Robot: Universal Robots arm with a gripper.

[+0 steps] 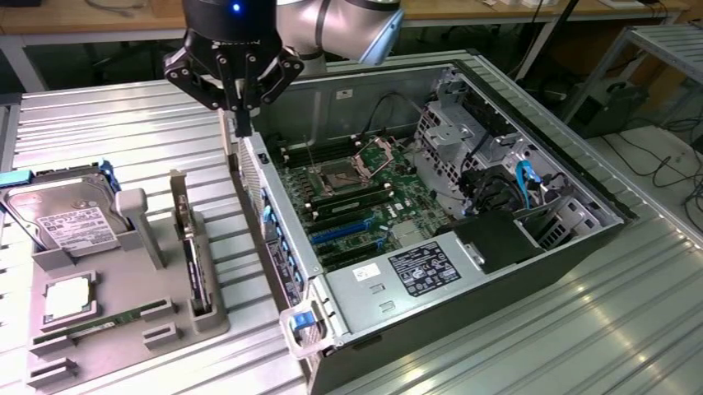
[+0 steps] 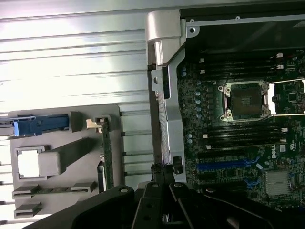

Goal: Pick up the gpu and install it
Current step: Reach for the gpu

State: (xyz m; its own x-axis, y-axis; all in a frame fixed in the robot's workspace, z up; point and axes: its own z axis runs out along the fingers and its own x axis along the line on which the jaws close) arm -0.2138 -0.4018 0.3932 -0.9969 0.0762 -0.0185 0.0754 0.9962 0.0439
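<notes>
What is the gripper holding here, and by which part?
Nothing: the gripper, shut and empty, hangs above the open computer case's edge, while the gpu stands on edge in its grey holder.

Exterior obliquely, wrist straight down, sharing computer case [image 1: 354, 100] [image 2: 164, 98].

Ribbed metal surface [image 1: 132, 123] is spanning most of the exterior view. Light is glaring off it hard at 5 o'clock. Wooden bench [image 1: 66, 18] is running along 12 o'clock, with a dark gap showing under it. Grey metal rack [image 1: 663, 41] is standing at 2 o'clock, dark box [image 1: 610, 107] sitting just beside it. Black cables [image 1: 672, 169] are trailing over the pale floor [image 1: 643, 140] at 3 o'clock. Wrist view: the surface [image 2: 71, 57] is washing out near white under the light.
</notes>
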